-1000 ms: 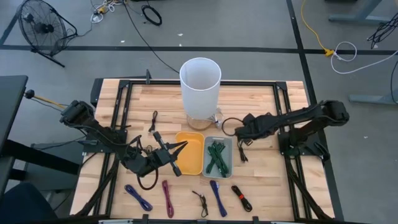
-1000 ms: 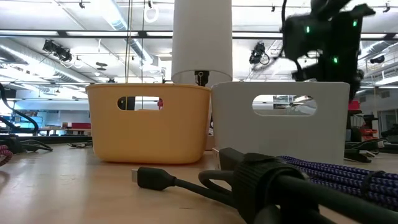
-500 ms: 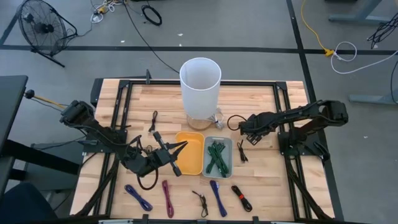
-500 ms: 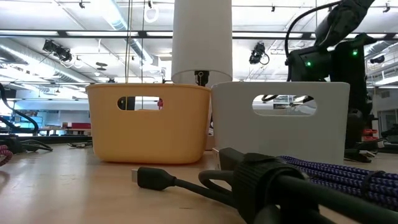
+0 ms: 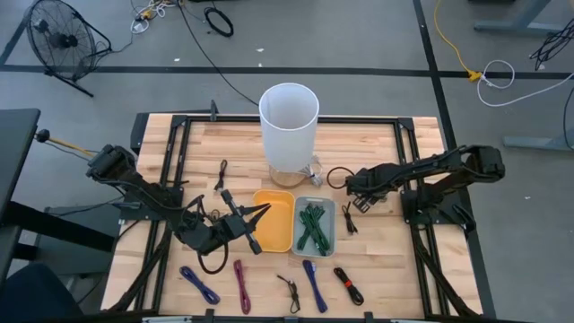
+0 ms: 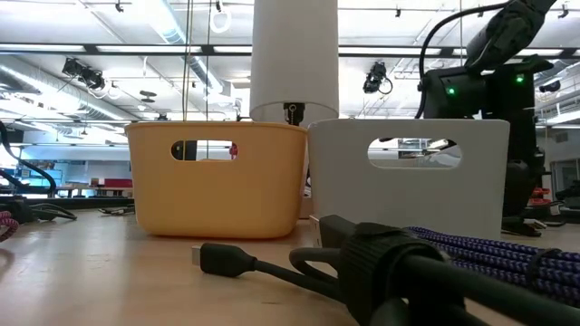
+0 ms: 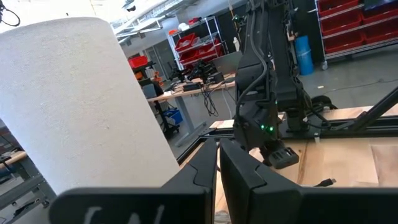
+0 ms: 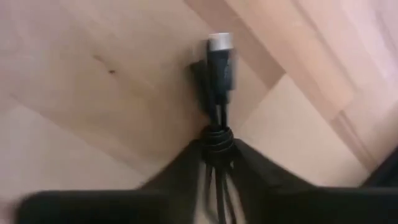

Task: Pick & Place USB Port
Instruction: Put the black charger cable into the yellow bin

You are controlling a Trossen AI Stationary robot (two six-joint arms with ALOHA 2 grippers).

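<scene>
2 claws show: the right claw (image 8: 217, 163) pinches the black USB cable (image 8: 217, 74) on the counter (image 5: 377, 148), right of centre frame. Grasp step seems underway; next, lift it toward a bin (image 5: 315, 224). Left claw (image 5: 256, 224) waits shut, lower left.

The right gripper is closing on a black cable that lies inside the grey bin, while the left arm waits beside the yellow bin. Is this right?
Not quite. The black cable lies on the bare wooden table, right of the grey bin, not inside it; the high view and right wrist view show this. The right gripper does close on it, and the left gripper waits beside the yellow bin.
</scene>
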